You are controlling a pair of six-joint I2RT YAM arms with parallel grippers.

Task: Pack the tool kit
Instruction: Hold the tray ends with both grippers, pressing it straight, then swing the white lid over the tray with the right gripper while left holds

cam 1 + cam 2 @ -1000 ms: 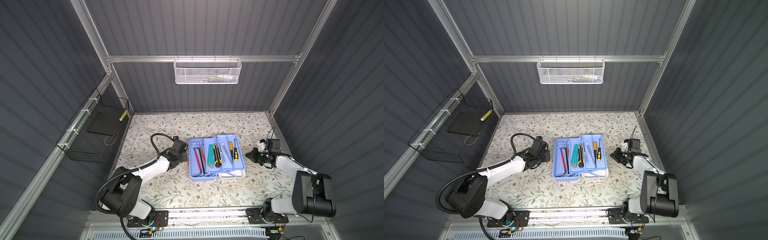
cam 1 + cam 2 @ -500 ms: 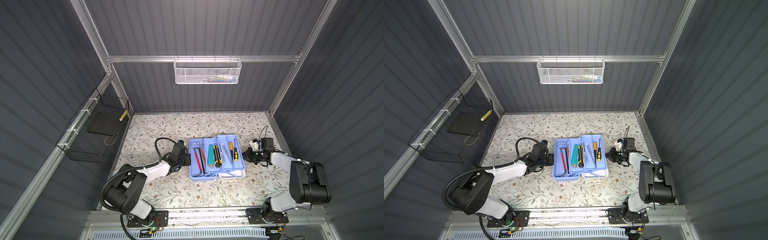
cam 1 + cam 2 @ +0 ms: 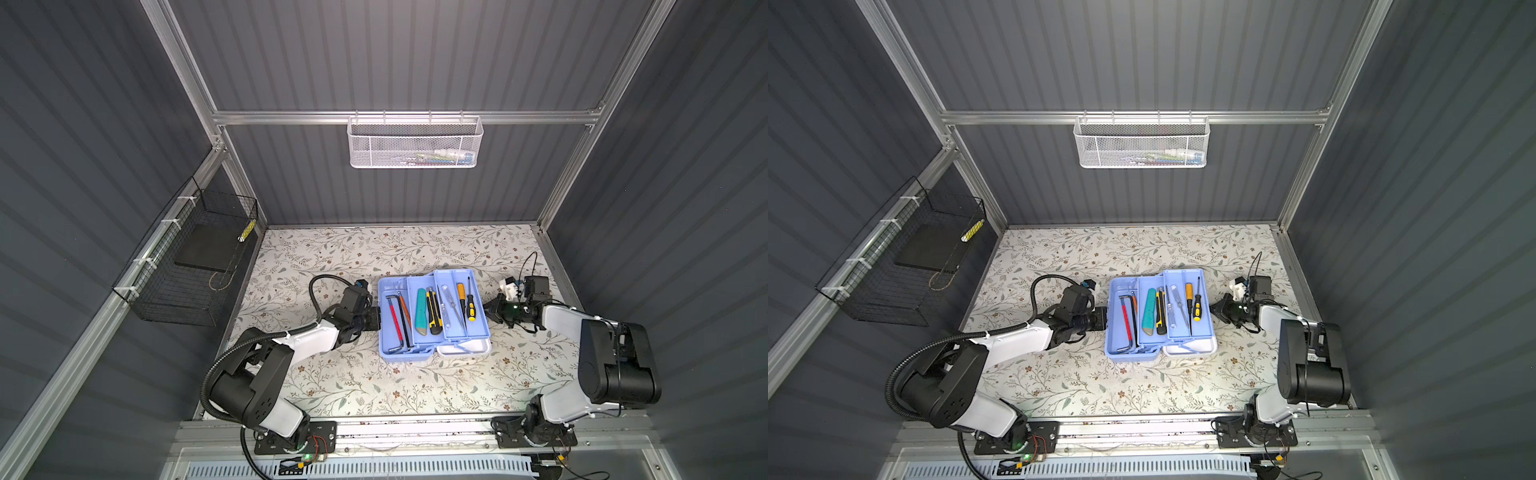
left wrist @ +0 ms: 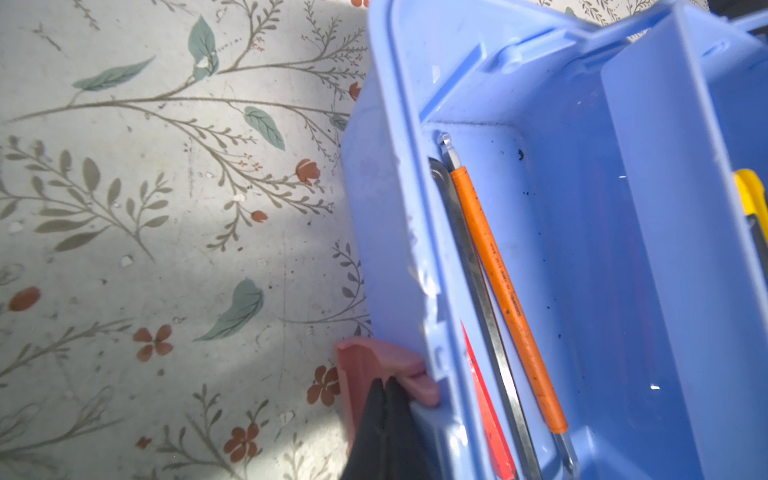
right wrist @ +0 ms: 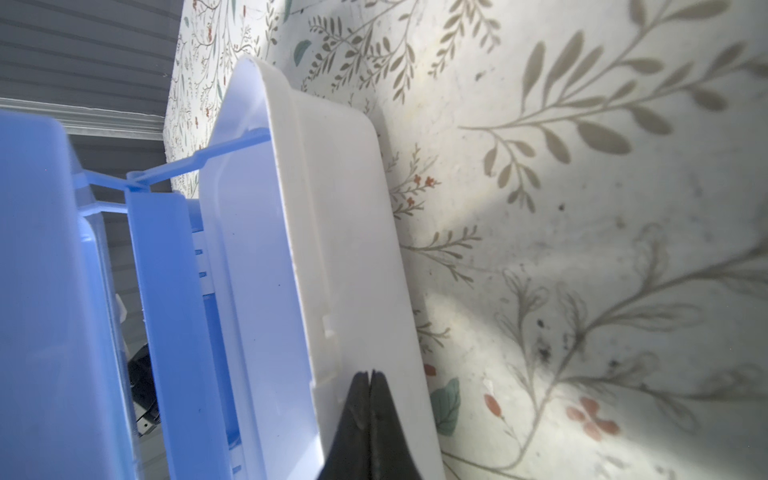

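Tool kit (image 3: pixel 409 358) lies open in the middle of the floral table (image 3: pixel 365 386), flanked by both arms. Its divided tray (image 3: pixel 478 328) is raised over the light blue body (image 4: pixel 390 208), and the white lid (image 3: pixel 465 349) lies flat on the right arm's side. Inside sit hex keys (image 3: pixel 394 320), a teal-handled tool (image 3: pixel 421 311), a yellow utility knife (image 3: pixel 433 309) and screwdrivers (image 3: pixel 469 305). The left gripper (image 3: pixel 374 319), jaws pinched together and empty, meets the body's left wall beside a pink latch (image 4: pixel 374 361). The right gripper (image 3: pixel 488 309), likewise closed on nothing, seems to touch the lid's rim, though contact is hard to confirm.
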